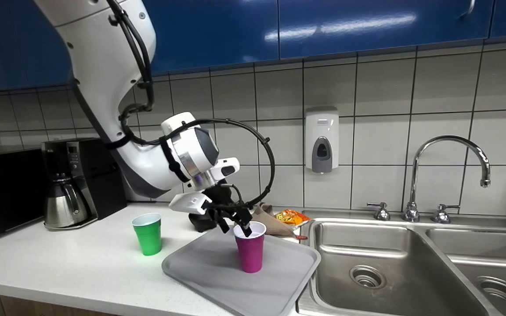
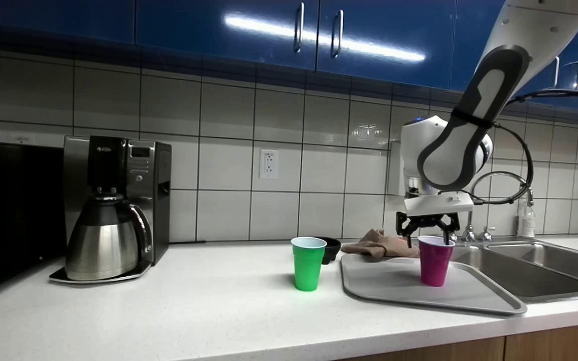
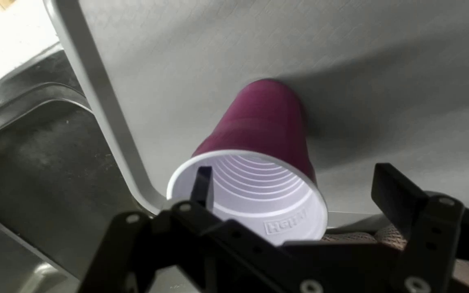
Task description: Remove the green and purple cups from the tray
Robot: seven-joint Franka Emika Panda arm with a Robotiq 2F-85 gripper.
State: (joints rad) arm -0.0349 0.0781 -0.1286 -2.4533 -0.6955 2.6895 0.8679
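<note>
Spread gripper [image 2: 428, 244] straddled rim of purple cup [image 3: 273, 122]

Its jaws were wide apart, one fingertip [image 3: 202, 183] within the mouth, the other outside; contact was unclear. The gripper hid part of the rim in the wrist view. The cup stood upright on the tray [image 1: 209, 259], inside the edge nearest the sink [image 1: 367, 245]. Off the opposite edge, the green cup [image 2: 307, 268] stood on the counter [image 2: 229, 301], partly hiding a black bowl [image 2: 332, 251] in an exterior view.
</note>
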